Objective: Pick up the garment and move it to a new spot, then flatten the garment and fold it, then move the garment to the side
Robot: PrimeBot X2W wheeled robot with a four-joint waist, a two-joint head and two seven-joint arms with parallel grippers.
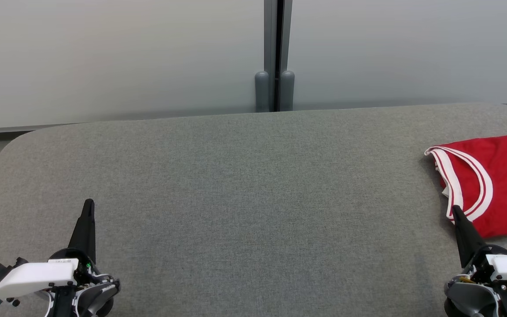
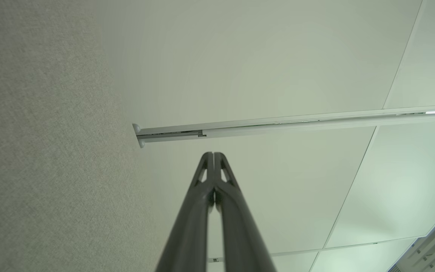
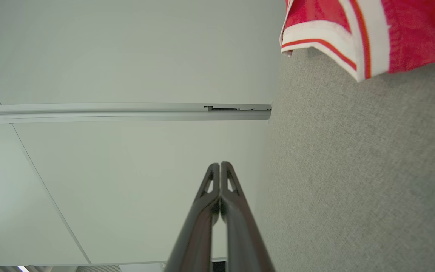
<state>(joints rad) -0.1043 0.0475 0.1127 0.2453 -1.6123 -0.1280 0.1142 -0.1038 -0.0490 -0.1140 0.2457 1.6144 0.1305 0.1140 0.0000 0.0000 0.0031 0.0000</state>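
The garment (image 1: 497, 182) is a red jersey with white trim, lying folded at the far right of the grey fabric table (image 1: 253, 198), partly cut off by the head view's right edge. Its trimmed edge (image 3: 353, 34) shows at the top right of the right wrist view. My right gripper (image 1: 456, 210) is shut and empty at the lower right, its tip just over the garment's near corner. My left gripper (image 1: 88, 203) is shut and empty at the lower left, far from the garment. Both pairs of fingertips (image 2: 213, 155) (image 3: 220, 164) are pressed together.
A pale partition wall (image 1: 117, 57) with a grey vertical post (image 1: 275, 57) stands behind the table's far edge. The table's corners are rounded.
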